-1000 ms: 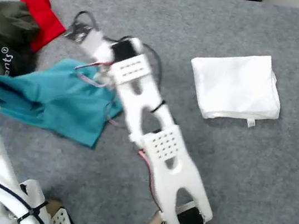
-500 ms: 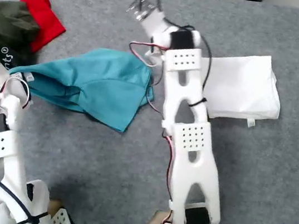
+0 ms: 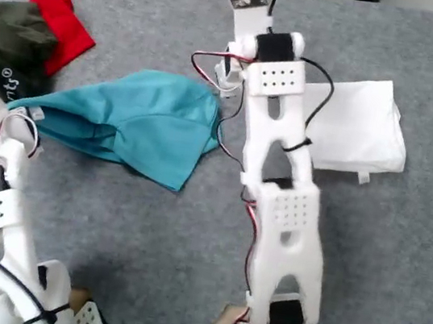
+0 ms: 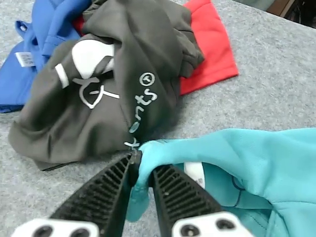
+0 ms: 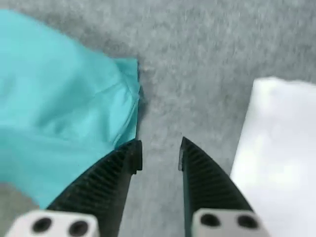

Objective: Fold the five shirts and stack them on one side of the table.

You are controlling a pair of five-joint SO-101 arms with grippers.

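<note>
- Now, the table carries five shirts. One is folded, and I judge the step in hand is to spread the second one flat for folding.
- The teal shirt is the one in work. It lies crumpled. An edge of it, near the label, is clamped in the left pincer, whose jaws are closed on the cloth. The rest of the shirt spreads away to one side of that pincer.
- The right pincer is open and holds nothing. Bare table lies under its gap, and a free corner of the teal shirt is just beside one of its fingers.
- The next move, I think, calls for the right pincer to go onto that teal corner and close on it, so both arms can pull the shirt flat. The cloth is soft and may slip if the bite is too small.
- The white shirt is already folded. It lies near the other finger of the right pincer, apart from the teal one, and probably marks the stacking side.
- The dark shirt lies in a heap just beyond the tips of the left pincer.
- The red shirt shows from under the dark one, farther from that pincer.
- The blue shirt is also partly under the dark one, at the heap's other side.
</note>
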